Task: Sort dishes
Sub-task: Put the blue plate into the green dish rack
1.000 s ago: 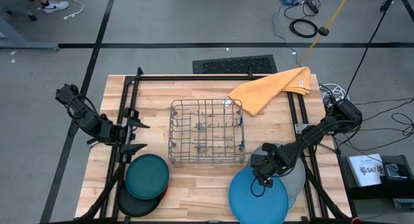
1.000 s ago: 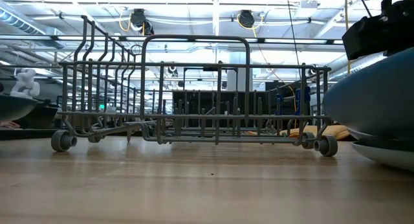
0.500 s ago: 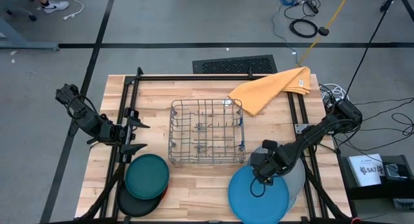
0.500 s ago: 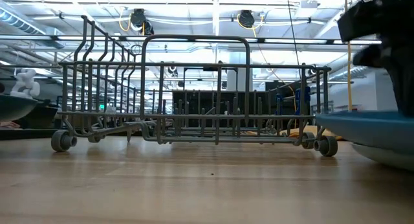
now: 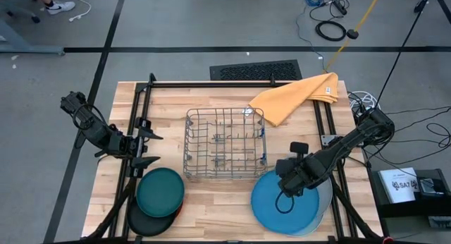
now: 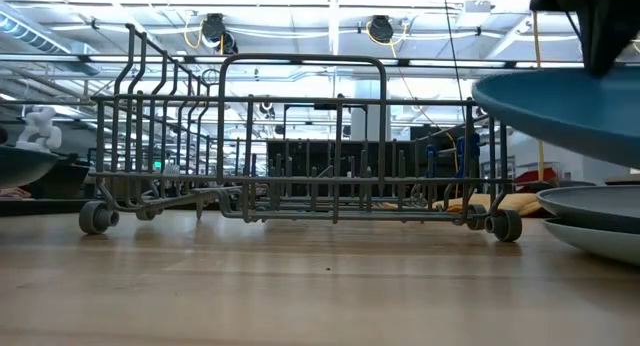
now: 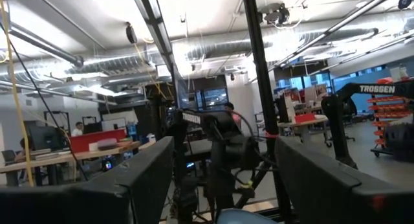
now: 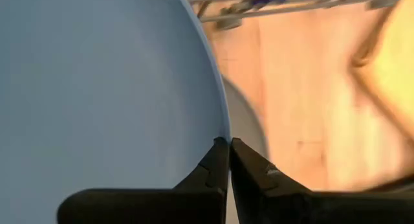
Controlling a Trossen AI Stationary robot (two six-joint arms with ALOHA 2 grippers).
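Observation:
My right gripper [image 5: 285, 184] is shut on the bright blue plate [image 5: 285, 207], which hangs above the grey plate [image 5: 325, 194] and the pale blue plate [image 6: 600, 242] stacked at the near right. In the low view the blue plate [image 6: 565, 111] floats over the grey plate [image 6: 590, 201]. At the near left the dark teal plate [image 5: 160, 191] lies on the black plate [image 5: 144, 221], with an orange-red rim [image 5: 177, 210] showing beside them. My left gripper [image 5: 146, 149] waits open above the table's left side, touching nothing. My right gripper pinches the blue plate's rim [image 8: 220, 130] between its two fingers, on the edge nearest the rack. The fingers come from above, pointing steeply down. The plate is lifted clear of the grey plate and lies close to level.
The wire dish rack [image 5: 225, 154] stands in the middle of the table on small wheels [image 6: 95, 218]. A yellow-orange cloth [image 5: 296, 96] lies at the far right. Bare wood [image 5: 218, 202] shows between the two plate stacks.
My right gripper has gone up, still shut on the blue plate's rim. The plate was tipped and low over the stack; it has risen clear of the grey plate and levelled out, shifting slightly toward the far side.

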